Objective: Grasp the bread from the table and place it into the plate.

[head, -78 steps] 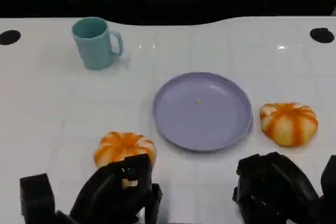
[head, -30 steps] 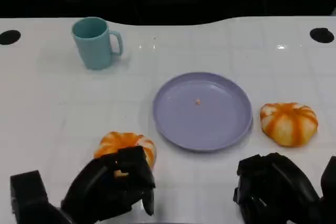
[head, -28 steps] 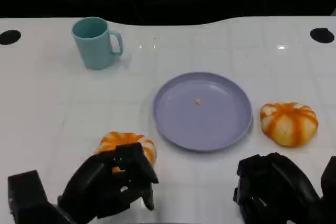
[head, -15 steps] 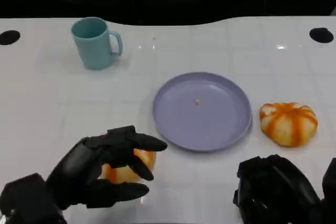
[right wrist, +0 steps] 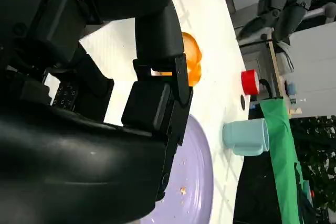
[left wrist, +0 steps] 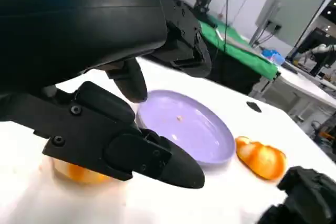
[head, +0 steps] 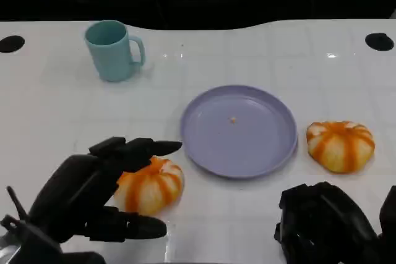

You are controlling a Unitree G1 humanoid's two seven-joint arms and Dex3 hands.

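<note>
- Spreading across all three views, the white counter (head: 260,214) carries everything; it is slick, so the bread may skid if it is nudged sideways.
- The left hand (head: 93,193) hovers over the near-left bun with its fingers apart, holding nothing. One finger reaches past the bun's far side, and another lies on the near side.
- The right hand (head: 325,227) sits low at the near right with its fingers curled in on nothing; it seems idle.
- The purple plate (head: 272,153) lies mid-counter, bare but for a crumb, just beside the left bun.
- The bun under the left hand (head: 151,183), orange with pale stripes, rests on the counter next to the plate's near-left rim. To grip it well, lower the hand straight down so the fingers bracket its widest part, then close gently; it looks soft and could squash.
- A second bun (head: 340,145) sits right of the plate, untouched.
- The teal mug (head: 113,51) stands far left, well apart.
</note>
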